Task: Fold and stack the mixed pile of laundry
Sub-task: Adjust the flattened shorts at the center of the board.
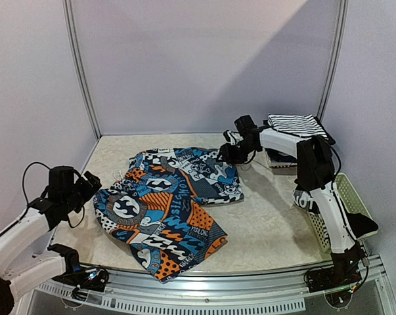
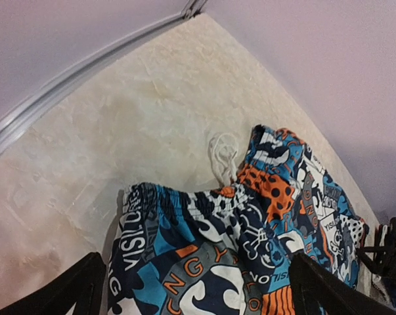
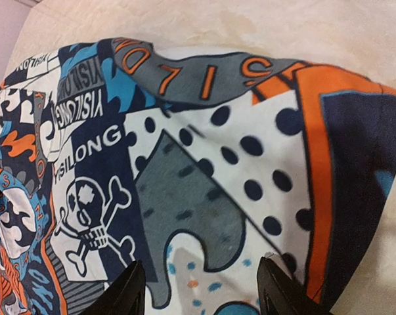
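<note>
Of the mixed laundry pile, the printed shorts in orange, blue, white and black lie spread flat mid-table. A folded white garment with thin black stripes rests at the back right. My left gripper hangs at the shorts' left edge. In the left wrist view it is open wide, just above the elastic waistband, with nothing pinched. My right gripper sits over the far right leg of the shorts. Its fingers stand apart over the dotted print, so it is open.
A white lattice basket stands along the right edge beside the right arm. The striped garment lies on a darker bundle. The shorts' white drawstring trails onto the table. Metal frame posts and walls close in the back and sides.
</note>
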`<action>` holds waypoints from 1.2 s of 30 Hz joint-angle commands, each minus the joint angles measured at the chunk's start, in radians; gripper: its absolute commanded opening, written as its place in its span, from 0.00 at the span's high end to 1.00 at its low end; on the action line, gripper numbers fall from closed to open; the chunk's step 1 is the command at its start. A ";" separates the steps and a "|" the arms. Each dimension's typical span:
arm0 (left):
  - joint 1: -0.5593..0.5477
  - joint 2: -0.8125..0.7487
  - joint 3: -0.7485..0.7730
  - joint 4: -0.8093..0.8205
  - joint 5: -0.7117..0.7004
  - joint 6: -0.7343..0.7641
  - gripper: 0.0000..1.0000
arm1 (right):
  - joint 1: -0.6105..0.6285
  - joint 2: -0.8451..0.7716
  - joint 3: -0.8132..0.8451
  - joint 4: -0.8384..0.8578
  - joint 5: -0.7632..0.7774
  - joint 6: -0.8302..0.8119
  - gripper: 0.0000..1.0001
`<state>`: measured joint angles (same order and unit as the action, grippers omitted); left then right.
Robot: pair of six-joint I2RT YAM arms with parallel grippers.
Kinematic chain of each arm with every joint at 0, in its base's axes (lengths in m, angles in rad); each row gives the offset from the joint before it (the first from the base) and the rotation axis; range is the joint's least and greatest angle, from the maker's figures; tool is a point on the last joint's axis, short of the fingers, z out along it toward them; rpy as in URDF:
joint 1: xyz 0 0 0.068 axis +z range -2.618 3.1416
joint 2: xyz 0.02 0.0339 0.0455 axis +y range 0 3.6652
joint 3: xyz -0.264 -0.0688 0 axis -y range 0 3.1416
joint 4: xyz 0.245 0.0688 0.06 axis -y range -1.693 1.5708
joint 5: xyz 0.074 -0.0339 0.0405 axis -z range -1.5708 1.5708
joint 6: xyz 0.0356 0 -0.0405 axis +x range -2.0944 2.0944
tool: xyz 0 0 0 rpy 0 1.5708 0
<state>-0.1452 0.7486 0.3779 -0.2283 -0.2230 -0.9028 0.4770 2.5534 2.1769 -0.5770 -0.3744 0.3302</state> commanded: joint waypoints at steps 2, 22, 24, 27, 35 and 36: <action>-0.017 0.057 0.179 -0.091 -0.053 0.227 0.01 | 0.062 -0.213 -0.138 -0.014 0.066 -0.068 0.39; 0.036 1.332 1.192 -0.253 0.326 0.504 0.39 | 0.501 -0.755 -0.854 0.222 0.106 0.007 0.36; 0.051 1.384 1.238 -0.285 0.343 0.500 0.39 | 0.544 -0.760 -0.874 0.227 0.110 0.015 0.36; 0.063 1.436 1.280 -0.303 0.352 0.494 0.42 | 0.593 -0.762 -0.910 0.239 0.108 0.019 0.36; 0.065 1.516 1.328 -0.290 0.417 0.464 0.50 | 0.657 -0.735 -0.927 0.371 0.022 0.034 0.36; 0.066 1.525 1.333 -0.288 0.427 0.461 0.53 | 0.670 -0.710 -0.918 0.405 0.013 0.035 0.36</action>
<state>-0.0765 2.2353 1.6711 -0.5030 0.1501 -0.4244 1.1038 1.8187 1.2396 -0.3077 -0.3031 0.3557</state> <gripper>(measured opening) 0.507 0.642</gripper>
